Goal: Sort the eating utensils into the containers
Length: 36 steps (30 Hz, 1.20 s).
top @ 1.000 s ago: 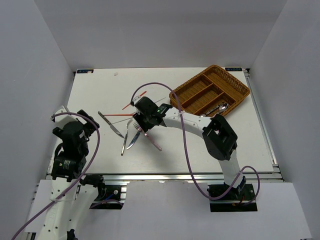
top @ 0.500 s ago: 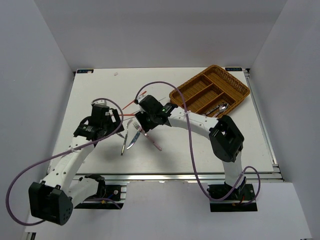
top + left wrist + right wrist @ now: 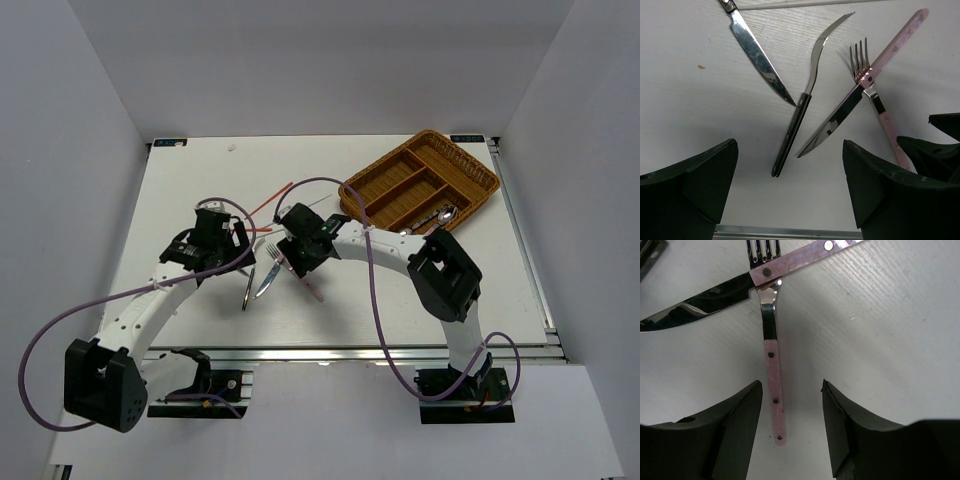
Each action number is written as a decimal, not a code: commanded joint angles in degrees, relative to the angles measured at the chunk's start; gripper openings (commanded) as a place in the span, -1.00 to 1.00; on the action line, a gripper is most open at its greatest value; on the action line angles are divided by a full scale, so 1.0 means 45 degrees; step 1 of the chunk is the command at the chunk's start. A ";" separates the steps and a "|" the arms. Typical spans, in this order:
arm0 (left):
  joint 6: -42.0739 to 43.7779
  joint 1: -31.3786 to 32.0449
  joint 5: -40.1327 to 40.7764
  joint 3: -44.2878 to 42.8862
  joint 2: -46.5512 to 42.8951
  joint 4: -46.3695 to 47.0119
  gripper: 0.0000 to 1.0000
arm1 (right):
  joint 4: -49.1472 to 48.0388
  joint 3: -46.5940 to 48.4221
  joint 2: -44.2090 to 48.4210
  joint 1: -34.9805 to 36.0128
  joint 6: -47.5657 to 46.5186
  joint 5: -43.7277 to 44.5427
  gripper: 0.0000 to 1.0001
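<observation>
Top external, left pincer (image 3: 225, 248) advanced toward utensils (image 3: 262, 283), right pincer (image 3: 297, 262) straddling pink fork (image 3: 312, 288)

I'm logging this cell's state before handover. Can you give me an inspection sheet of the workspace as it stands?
Surface: white table, bare patches clean.
Job's things: wicker tray at the far right, a spoon in its nearest compartment; loose on the table are a plain knife, a dark-handled fork, a pink knife lying across a pink fork, red chopsticks and two pale chopsticks.
Clutter: one small speck near the far edge.
Grippers: left gripper open over the dark-handled fork; right gripper open, the pink fork's handle between its fingers.
Cables: a purple cable on each arm; the right one arches above the table.
Surroundings: white walls on three sides; nothing else seen.
</observation>
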<state>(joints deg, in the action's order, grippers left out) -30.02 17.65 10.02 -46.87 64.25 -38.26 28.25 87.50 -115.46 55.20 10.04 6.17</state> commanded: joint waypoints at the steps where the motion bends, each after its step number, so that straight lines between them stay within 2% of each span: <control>1: -0.0028 0.0218 -0.0157 -0.0014 0.0097 0.0416 0.88 | -0.0087 -0.0051 0.0404 0.0057 -0.0045 -0.0007 0.13; 11: 0.0011 0.0297 -0.0001 0.0104 0.0313 0.0846 0.88 | -0.0302 -0.0325 0.0307 0.0057 -0.0415 -0.1254 0.13; 18: 0.0557 0.0297 0.1033 -0.0228 -0.0409 0.0612 0.96 | 0.0245 0.0066 -0.0688 0.0214 -0.0669 -0.1236 0.06; 24: 0.0617 0.0297 0.1953 -0.0014 -0.1308 0.0767 0.96 | 0.0519 0.0359 -0.1412 0.0273 -0.0805 -0.0611 -0.17; 27: 0.0558 0.0297 0.2284 0.0123 -0.1835 0.0885 0.96 | 0.0869 0.0495 -0.1646 0.0312 -0.0903 -0.0552 -0.62; 28: 0.0558 0.0297 0.2420 0.0142 -0.1971 0.0904 0.96 | 0.1064 0.0573 -0.1686 0.0331 -0.0923 -0.0494 -0.83; 29: 0.0500 0.0297 0.2673 0.0162 -0.2147 0.0885 0.96 | 0.1279 0.0651 -0.1705 0.0331 -0.0962 -0.0474 -0.89; 31: 0.0480 0.0297 0.2870 0.0201 -0.2596 0.0944 0.96 | 0.1962 0.0866 -0.1647 0.0370 -0.1060 -0.0260 -1.00; 36: 0.0460 0.0297 0.2793 0.0318 -0.3241 0.1100 0.96 | 0.4362 0.2153 -0.1724 0.0351 -0.1372 0.0481 -1.00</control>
<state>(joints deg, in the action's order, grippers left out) -27.90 18.61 21.34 -46.17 51.29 -34.61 37.80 93.19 -122.10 56.45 5.50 5.17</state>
